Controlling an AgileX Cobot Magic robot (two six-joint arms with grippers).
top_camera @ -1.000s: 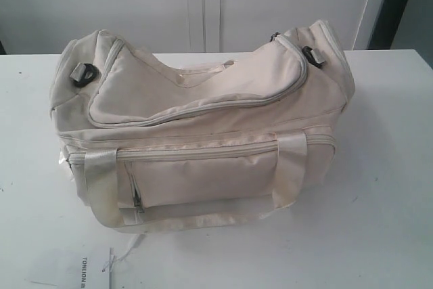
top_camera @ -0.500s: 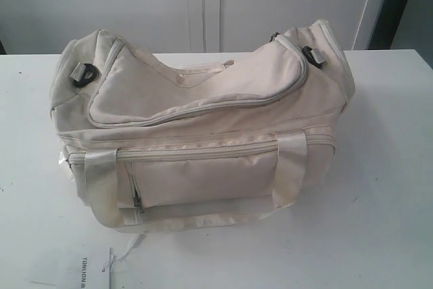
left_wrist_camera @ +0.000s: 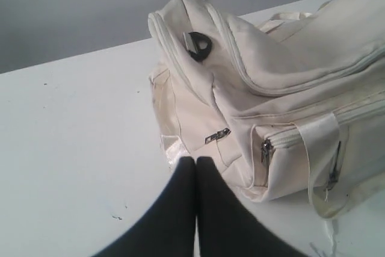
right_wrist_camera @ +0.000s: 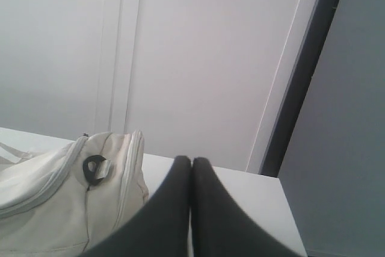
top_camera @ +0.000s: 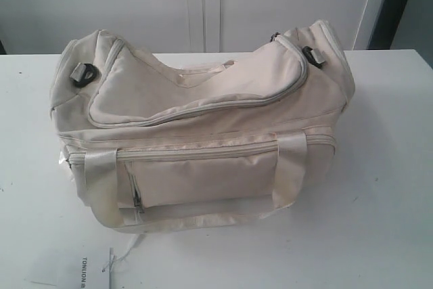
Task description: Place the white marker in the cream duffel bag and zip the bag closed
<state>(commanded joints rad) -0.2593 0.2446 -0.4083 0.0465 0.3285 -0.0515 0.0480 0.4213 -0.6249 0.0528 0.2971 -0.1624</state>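
The cream duffel bag (top_camera: 203, 126) sits in the middle of the white table (top_camera: 385, 187), its curved top flap zipped shut along the seam and its front pocket facing the camera. The white marker is out of view. Neither gripper shows in the exterior view. In the left wrist view my left gripper (left_wrist_camera: 196, 159) is shut, empty, held well back from the bag's (left_wrist_camera: 264, 100) end panel with its dark ring (left_wrist_camera: 198, 45). In the right wrist view my right gripper (right_wrist_camera: 191, 161) is shut and empty, held high and well back from the bag's (right_wrist_camera: 60, 203) other end with its dark ring (right_wrist_camera: 93, 168).
A paper tag with printed letters (top_camera: 84, 270) lies on the table at the front left, below the bag. A pale wall (top_camera: 203, 5) stands behind the table, and a dark vertical strip (top_camera: 396, 5) runs at the back right.
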